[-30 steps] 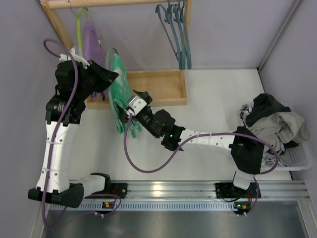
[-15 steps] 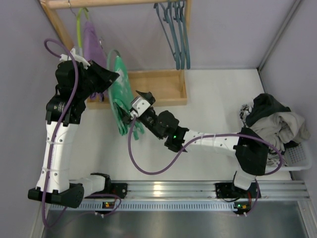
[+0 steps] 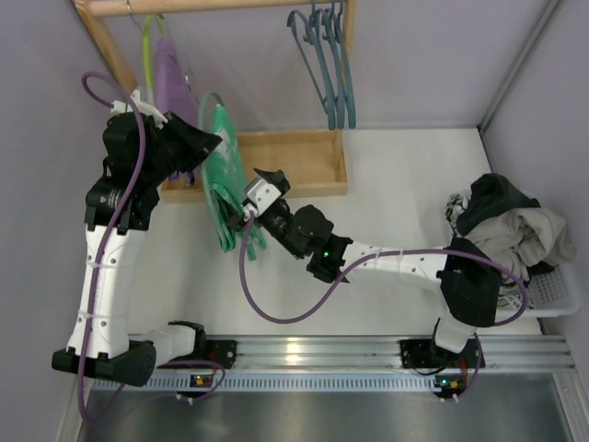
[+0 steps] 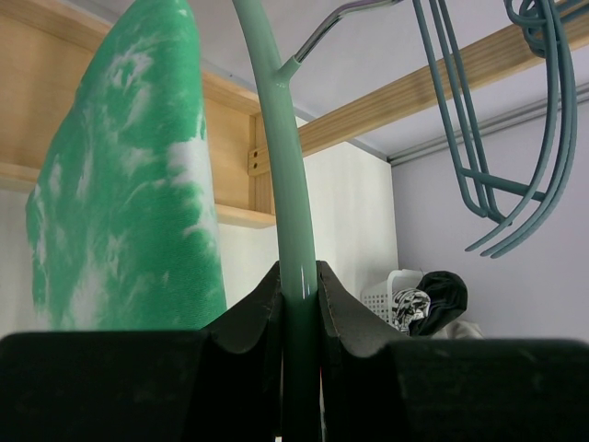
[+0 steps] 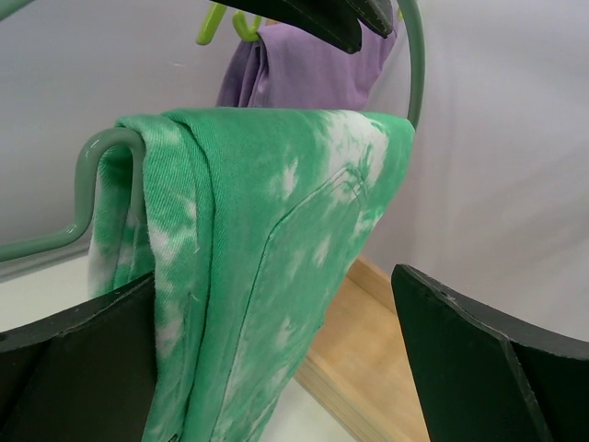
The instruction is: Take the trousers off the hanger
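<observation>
Wooden rack, back left of table. Mint-green blotched trousers, draped over pale green hanger before the rack; lilac trousers hung behind. Left gripper, clamped on that hanger's stem. Right gripper, fingers wide apart flanking mint-green cloth, holding nothing

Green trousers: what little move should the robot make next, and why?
Probably ease the right gripper forward onto the trousers, ready to close. Its jaws stand open, facing the cloth draped over the hanger, which the left gripper clamps.
</observation>
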You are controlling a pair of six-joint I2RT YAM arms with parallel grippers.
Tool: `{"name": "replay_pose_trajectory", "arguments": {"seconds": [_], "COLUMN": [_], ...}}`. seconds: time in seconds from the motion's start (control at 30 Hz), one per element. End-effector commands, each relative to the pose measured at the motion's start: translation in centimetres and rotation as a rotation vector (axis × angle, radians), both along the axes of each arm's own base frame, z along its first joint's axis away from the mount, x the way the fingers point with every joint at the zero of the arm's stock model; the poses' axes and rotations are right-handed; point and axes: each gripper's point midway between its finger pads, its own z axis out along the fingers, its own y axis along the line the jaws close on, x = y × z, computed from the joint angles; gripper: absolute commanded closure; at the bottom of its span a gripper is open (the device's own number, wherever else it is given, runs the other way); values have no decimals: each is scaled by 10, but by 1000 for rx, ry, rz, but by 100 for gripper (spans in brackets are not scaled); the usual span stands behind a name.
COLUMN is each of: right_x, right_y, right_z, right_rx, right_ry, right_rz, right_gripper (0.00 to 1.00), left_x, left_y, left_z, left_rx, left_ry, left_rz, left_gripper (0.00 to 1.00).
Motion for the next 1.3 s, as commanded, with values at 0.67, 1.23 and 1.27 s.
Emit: {"name": "replay_pose_trajectory", "arguments": {"seconds": [0.67,1.23,1.27], "right_x": [-5,3,5], "right_y": [-21,-8,-7], "right_z": [38,28,26], "right_rx": [127,104,97], "right_ry": [39,62,62], "right_rz": [-18,-36,-47], "right_gripper": [1,1,0], "left_x": [-8,-9,-9], "left_y": [-5,-7,-7], "left_z": [85,84,85], "left_rx": [-63,-80,-82], "left_ry": [-280,-271,-272], "left_rz": [-25,-36,-36], "left_gripper": [100,100,100]}}
